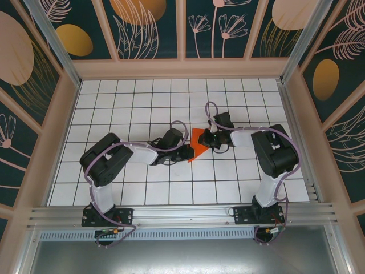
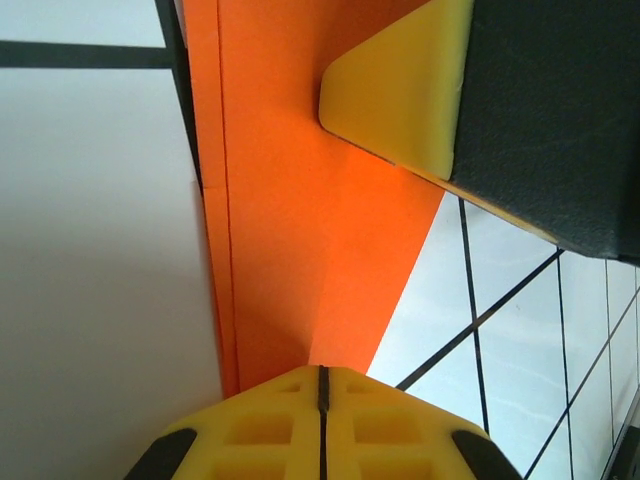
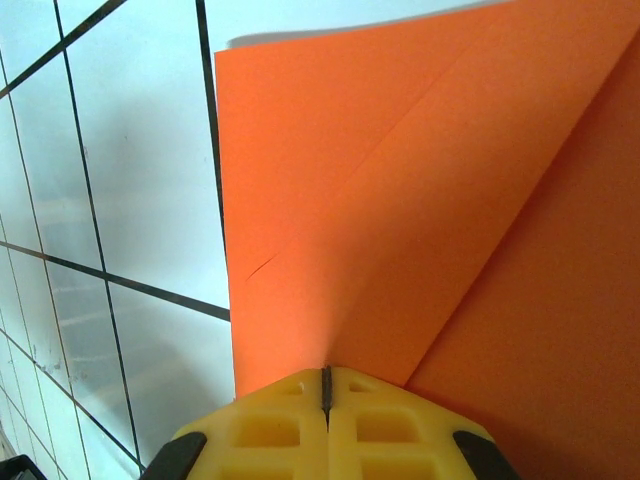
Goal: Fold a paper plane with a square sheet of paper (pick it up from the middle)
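Tearing risk: yellow-fingered left gripper [image 2: 322, 392] and right gripper [image 3: 326, 388] both rest on top of the thin orange-red paper sheet [image 2: 300, 240]; opposing tugs could rip it.

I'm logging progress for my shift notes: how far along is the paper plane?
Started, not finished. Done: the paper already has folded layers and diagonal creases, and from above it looks like a small pointed shape. In hand: nothing; the left gripper and right gripper are both shut and resting on it. Left: no slim dart with two wings yet, so more folds remain.
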